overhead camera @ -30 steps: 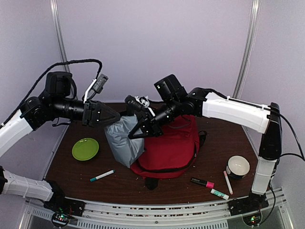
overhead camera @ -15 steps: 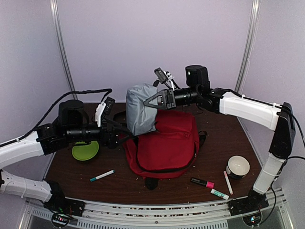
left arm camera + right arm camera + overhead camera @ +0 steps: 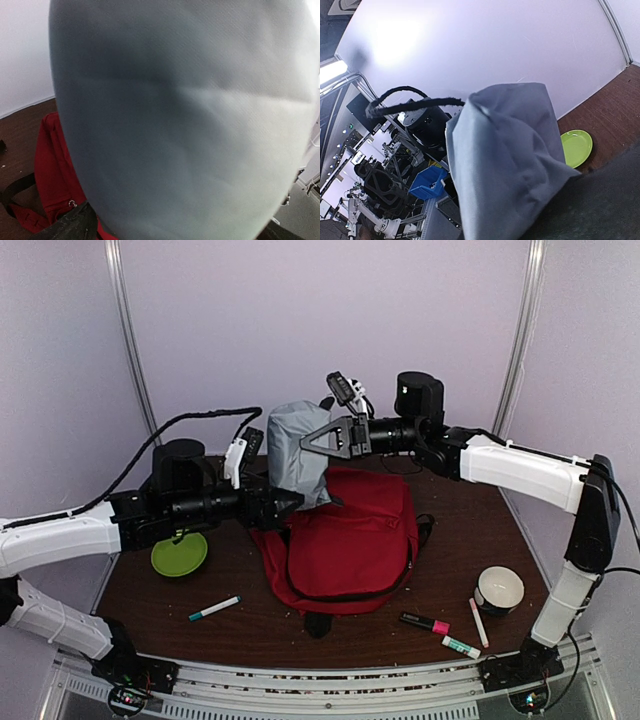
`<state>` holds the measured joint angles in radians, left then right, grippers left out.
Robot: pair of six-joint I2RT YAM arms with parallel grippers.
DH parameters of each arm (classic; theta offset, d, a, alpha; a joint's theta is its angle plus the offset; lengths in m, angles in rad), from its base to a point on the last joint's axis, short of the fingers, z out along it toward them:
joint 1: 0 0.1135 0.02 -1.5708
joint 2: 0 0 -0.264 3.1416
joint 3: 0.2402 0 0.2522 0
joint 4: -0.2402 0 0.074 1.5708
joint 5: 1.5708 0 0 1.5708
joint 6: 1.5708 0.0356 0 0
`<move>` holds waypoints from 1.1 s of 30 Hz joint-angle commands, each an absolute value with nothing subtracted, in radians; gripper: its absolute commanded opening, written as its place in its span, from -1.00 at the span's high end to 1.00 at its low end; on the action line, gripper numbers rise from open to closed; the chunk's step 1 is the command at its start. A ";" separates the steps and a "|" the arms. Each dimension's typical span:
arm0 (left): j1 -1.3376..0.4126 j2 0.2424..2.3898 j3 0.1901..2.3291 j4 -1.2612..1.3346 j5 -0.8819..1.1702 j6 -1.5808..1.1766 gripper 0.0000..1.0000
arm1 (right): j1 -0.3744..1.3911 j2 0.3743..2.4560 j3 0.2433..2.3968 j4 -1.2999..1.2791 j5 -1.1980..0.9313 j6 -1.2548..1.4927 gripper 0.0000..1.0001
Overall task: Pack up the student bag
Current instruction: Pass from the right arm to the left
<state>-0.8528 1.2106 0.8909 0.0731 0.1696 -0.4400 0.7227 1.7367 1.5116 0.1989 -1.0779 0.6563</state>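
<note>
The student bag (image 3: 350, 540), a large red backpack, lies flat in the middle of the table; its left edge also shows as the red bag (image 3: 52, 165) in the left wrist view. A grey pouch (image 3: 295, 450) hangs in the air above the bag's far left corner, with my right gripper (image 3: 312, 440) shut on its right side. The pouch (image 3: 505, 160) droops from that grip. My left gripper (image 3: 292, 503) has the pouch's lower end between its fingers, at the bag's upper left edge. The grey pouch (image 3: 185, 115) fills the left wrist view, with one dark finger (image 3: 75, 227) low on the left.
A green plate (image 3: 180, 553) and a teal marker (image 3: 214, 608) lie left of the bag. At the right front are a white bowl (image 3: 499, 589), a pink marker (image 3: 425, 622) and two white markers (image 3: 461, 646).
The right gripper has lifted the grey pouch up off the bag. The left gripper has moved right, to the pouch's lower end.
</note>
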 commanded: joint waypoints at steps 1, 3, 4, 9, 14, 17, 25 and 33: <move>-0.838 1.215 0.962 0.031 0.030 -0.448 -0.96 | 0.729 1.674 1.513 0.249 -1.112 0.639 0.92; -0.836 1.191 0.946 0.024 -0.020 -0.441 -0.96 | 0.730 1.667 1.514 0.214 -1.109 0.606 0.92; -0.836 1.177 0.930 0.045 -0.041 -0.441 -0.96 | 0.731 1.667 1.514 0.214 -1.113 0.605 0.92; -0.821 1.230 0.921 0.179 0.279 -0.432 -0.95 | 0.732 1.683 1.497 0.289 -1.133 0.658 0.92; -0.822 1.317 0.950 0.305 0.486 -0.494 -0.74 | 0.733 1.695 1.504 0.288 -1.136 0.656 0.92; -0.821 1.316 0.961 0.307 0.480 -0.489 -0.44 | 0.732 1.691 1.506 0.255 -1.131 0.628 0.92; -0.812 1.251 0.927 0.243 0.353 -0.482 0.32 | 0.722 1.669 1.508 0.042 -1.058 0.425 0.73; -0.773 1.201 0.886 0.063 0.342 -0.531 0.44 | 0.676 1.522 1.452 -0.380 -0.850 -0.036 -0.25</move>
